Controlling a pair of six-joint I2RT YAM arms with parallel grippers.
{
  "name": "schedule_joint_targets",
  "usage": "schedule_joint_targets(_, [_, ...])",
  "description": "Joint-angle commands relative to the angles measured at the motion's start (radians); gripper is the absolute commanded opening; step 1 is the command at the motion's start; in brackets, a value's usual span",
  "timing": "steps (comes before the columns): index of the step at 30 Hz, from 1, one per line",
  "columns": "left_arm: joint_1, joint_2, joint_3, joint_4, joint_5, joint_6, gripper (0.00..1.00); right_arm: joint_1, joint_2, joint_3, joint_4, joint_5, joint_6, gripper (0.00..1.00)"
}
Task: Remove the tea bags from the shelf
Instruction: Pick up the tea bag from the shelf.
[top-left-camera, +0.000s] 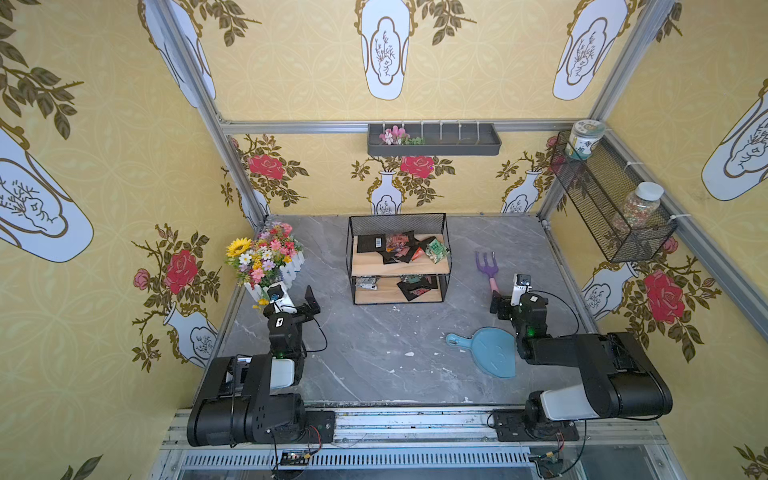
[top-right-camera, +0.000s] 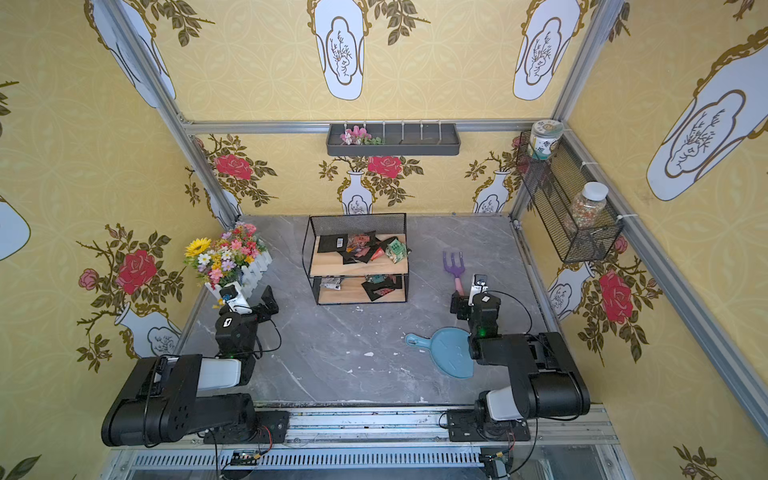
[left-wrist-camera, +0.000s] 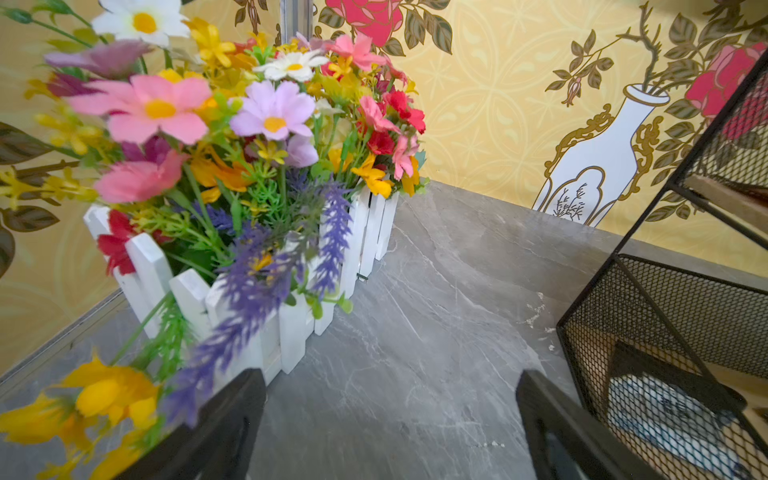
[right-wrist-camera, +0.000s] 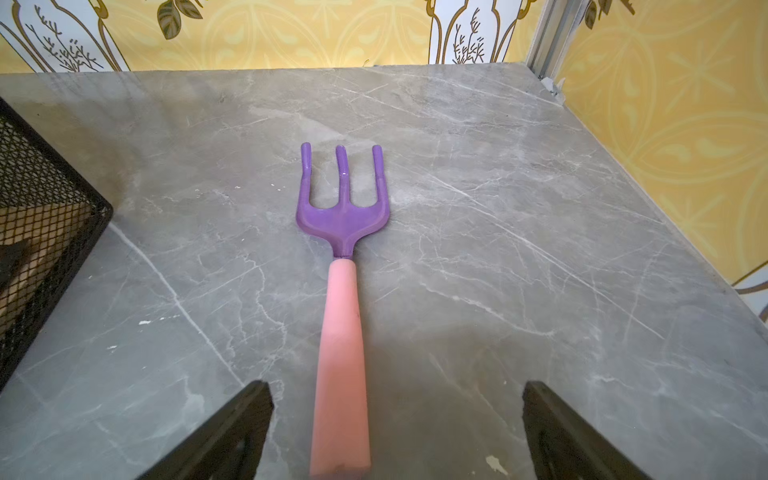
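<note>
The shelf (top-left-camera: 358, 266) (top-right-camera: 316, 266) stands at the back middle of the grey table, two wooden boards in a black wire frame. Several tea bags (top-left-camera: 401, 247) lie heaped on its upper board, and more tea bags (top-left-camera: 417, 286) lie on the lower one. Through the shelf's mesh side (left-wrist-camera: 665, 316) a whitish tea bag (left-wrist-camera: 665, 415) shows in the left wrist view. My left gripper (top-left-camera: 296, 301) (left-wrist-camera: 390, 378) hangs open and empty left of the shelf, beside the flowers. My right gripper (top-left-camera: 510, 293) (right-wrist-camera: 397, 386) is open to the shelf's right, over a rake's handle without gripping it.
A white fence box of artificial flowers (top-left-camera: 266, 257) (left-wrist-camera: 249, 166) stands at the left. A purple rake with a pink handle (top-left-camera: 487, 266) (right-wrist-camera: 340, 216) and a blue dustpan (top-left-camera: 490, 351) lie at the right. A dark wall tray (top-left-camera: 486, 146) and a mesh basket (top-left-camera: 590, 199) with jars hang above.
</note>
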Motion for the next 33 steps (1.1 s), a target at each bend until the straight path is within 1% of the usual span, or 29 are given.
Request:
schedule_joint_targets(1, [0.001, 0.003, 0.003, 0.039, 0.001, -0.003, 1.00, 0.001, -0.003, 0.000, 0.056, 0.005, 0.014, 0.97])
schedule_joint_targets(18, [0.001, 0.003, 0.003, 0.040, 0.001, -0.003, 1.00, 0.002, -0.007, -0.004, 0.067, 0.006, 0.006, 0.97])
schedule_joint_targets(20, [0.002, -0.018, 0.000, 0.039, 0.011, 0.000, 1.00, 0.021, -0.057, 0.014, 0.000, 0.027, -0.009, 0.97])
schedule_joint_targets(21, [-0.001, -0.049, 0.001, 0.020, 0.022, 0.008, 1.00, 0.038, -0.103, 0.037, -0.087, 0.057, -0.013, 0.97])
schedule_joint_targets(22, [-0.011, -0.089, 0.001, -0.010, 0.003, 0.015, 1.00, 0.048, -0.142, 0.067, -0.171, 0.082, -0.014, 0.97])
schedule_joint_targets(24, [-0.029, -0.177, 0.003, -0.076, -0.052, 0.015, 1.00, 0.051, -0.212, 0.107, -0.274, 0.108, -0.004, 0.97])
schedule_joint_targets(28, [-0.035, -0.343, 0.019, -0.208, -0.091, 0.005, 1.00, 0.053, -0.355, 0.150, -0.309, 0.111, 0.006, 0.97])
schedule_joint_targets(30, [-0.042, -0.407, 0.040, -0.230, -0.101, 0.005, 1.00, 0.055, -0.384, 0.221, -0.379, 0.121, 0.016, 0.97])
schedule_joint_targets(33, [-0.057, -0.463, 0.133, -0.338, -0.138, 0.003, 1.00, 0.058, -0.407, 0.333, -0.456, 0.124, 0.032, 0.97])
